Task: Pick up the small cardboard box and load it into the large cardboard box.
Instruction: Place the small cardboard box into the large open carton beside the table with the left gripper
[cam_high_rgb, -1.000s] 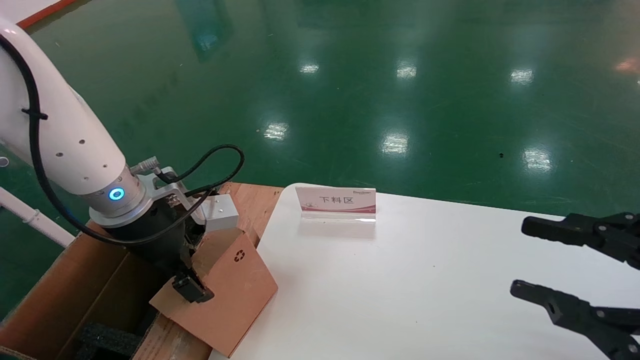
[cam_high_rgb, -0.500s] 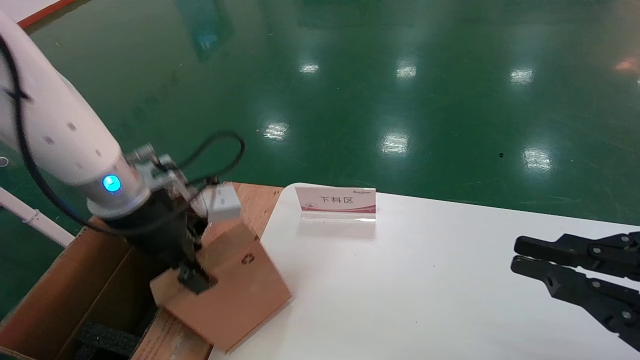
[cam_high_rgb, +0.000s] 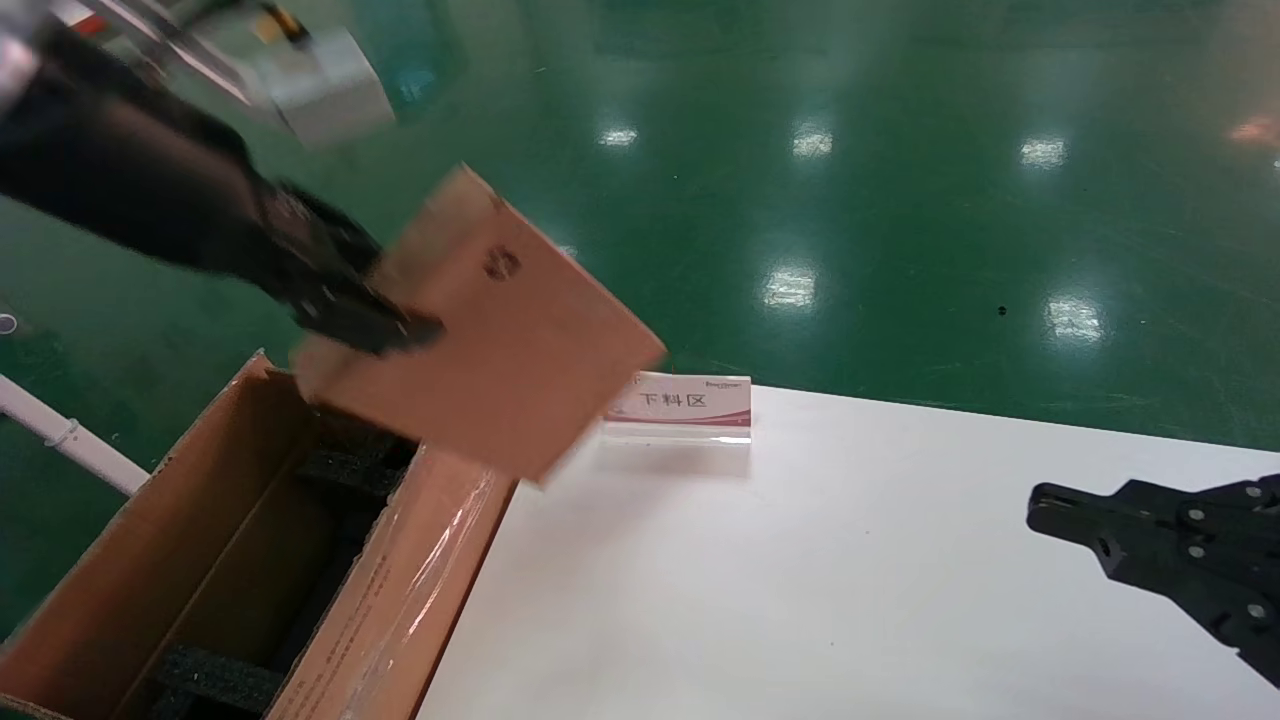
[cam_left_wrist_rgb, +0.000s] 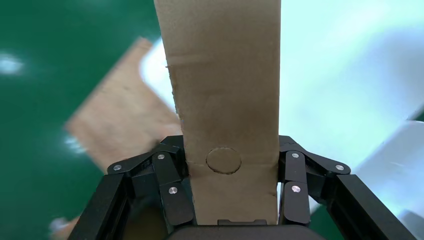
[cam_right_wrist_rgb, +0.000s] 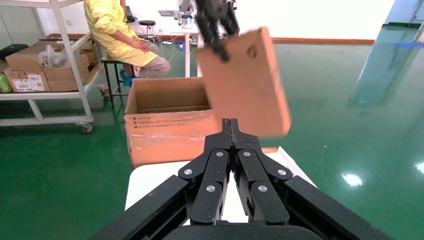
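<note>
My left gripper (cam_high_rgb: 360, 320) is shut on the small cardboard box (cam_high_rgb: 500, 330), a flat brown box with a small symbol on its face. It holds the box tilted in the air above the far end of the large cardboard box (cam_high_rgb: 420, 560). The left wrist view shows the jaws (cam_left_wrist_rgb: 231, 150) clamped on the small box's narrow side (cam_left_wrist_rgb: 225, 90). The large box stands open at the table's left edge, with clear tape on its wall and black foam (cam_high_rgb: 215, 675) inside. The right wrist view shows both boxes, the small one (cam_right_wrist_rgb: 245, 80) above the large one (cam_right_wrist_rgb: 165, 130). My right gripper (cam_high_rgb: 1045, 500) is shut and empty over the table's right side.
A white table (cam_high_rgb: 800, 580) carries a small standing sign (cam_high_rgb: 690, 400) near its far edge. Green floor lies beyond. In the right wrist view a seated person in yellow (cam_right_wrist_rgb: 117, 25) and a shelf cart (cam_right_wrist_rgb: 50, 65) are behind the large box.
My left gripper has lifted the small box from low at the large box's rim to high above it. My right gripper has gone from open to shut.
</note>
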